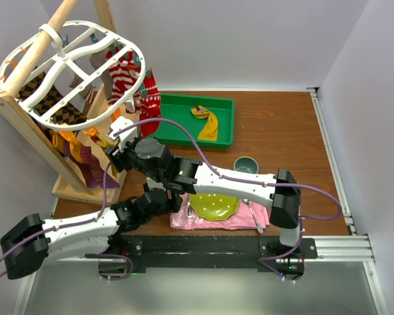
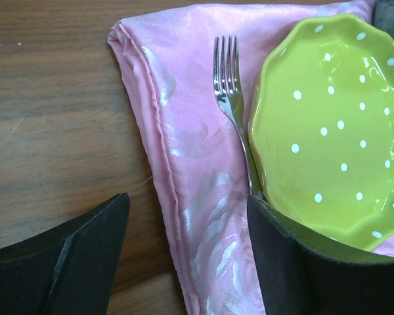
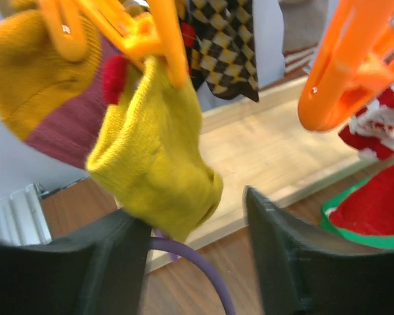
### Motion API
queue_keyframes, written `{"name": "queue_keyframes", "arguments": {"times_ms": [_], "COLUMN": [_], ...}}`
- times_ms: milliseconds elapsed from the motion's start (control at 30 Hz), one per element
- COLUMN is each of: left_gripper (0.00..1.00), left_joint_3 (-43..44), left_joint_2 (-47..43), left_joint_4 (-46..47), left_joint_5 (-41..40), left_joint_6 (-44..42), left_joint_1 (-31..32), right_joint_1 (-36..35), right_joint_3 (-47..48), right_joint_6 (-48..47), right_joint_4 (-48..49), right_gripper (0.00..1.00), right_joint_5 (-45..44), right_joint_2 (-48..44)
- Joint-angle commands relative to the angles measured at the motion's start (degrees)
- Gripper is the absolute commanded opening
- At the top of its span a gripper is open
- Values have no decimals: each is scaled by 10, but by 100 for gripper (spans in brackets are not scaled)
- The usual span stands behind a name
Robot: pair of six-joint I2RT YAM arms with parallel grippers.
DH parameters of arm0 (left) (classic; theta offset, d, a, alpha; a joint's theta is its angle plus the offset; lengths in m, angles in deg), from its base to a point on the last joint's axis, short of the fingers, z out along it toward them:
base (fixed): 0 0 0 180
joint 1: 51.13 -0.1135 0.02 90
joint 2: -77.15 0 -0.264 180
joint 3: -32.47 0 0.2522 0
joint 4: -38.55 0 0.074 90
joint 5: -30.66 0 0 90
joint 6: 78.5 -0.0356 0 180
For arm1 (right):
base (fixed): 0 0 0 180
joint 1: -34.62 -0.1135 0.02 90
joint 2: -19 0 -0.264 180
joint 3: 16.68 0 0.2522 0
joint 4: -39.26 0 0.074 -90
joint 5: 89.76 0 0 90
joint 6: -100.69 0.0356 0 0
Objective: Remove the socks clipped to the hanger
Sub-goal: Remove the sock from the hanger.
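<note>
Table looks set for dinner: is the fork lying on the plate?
No, the fork lies on the pink napkin beside the green plate.

Socks point(image 1: 123, 82) (several, seemingly) hang clipped to hanger point(image 1: 64, 58).

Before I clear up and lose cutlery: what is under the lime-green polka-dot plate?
The lime-green dotted plate sits on a folded pink satin napkin; a silver metal fork lies on the napkin against the plate's rim. Anything directly beneath the plate is hidden.

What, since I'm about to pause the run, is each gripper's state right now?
Left gripper: open, empty, over the pink napkin.
Right gripper: open, empty, beside the yellow sock.
</note>
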Motion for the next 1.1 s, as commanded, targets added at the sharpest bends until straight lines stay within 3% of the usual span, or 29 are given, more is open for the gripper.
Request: {"name": "queue_keyframes", "arguments": {"times_ms": [0, 67, 100, 200, 633, 1067], "left_gripper": [76, 76, 75, 74, 70, 66], "left_joint_3": [14, 18, 20, 29, 79, 111], "left_joint_2": [-10, -12, -13, -14, -41, -132], "left_joint_4": [-5, -6, -7, -12, -56, -90], "left_joint_5": [0, 3, 6, 10, 16, 4], "left_joint_6": [7, 3, -1, -10, -45, -48], "left_joint_1": [2, 2, 2, 2, 2, 2], "right_joint_1": [1, 7, 9, 23, 91, 139], "right_joint_3": [1, -9, -11, -25, -87, -129], "right_joint_6": [-12, -16, -16, -17, -17, -28], "right_joint_4": [53, 55, 53, 46, 12, -20], "right_gripper": [40, 26, 14, 1, 0, 0], "right_joint_5": [-70, -73, -73, -67, 41, 71], "right_joint_2": [-32, -41, -51, -71, -145, -182]}}
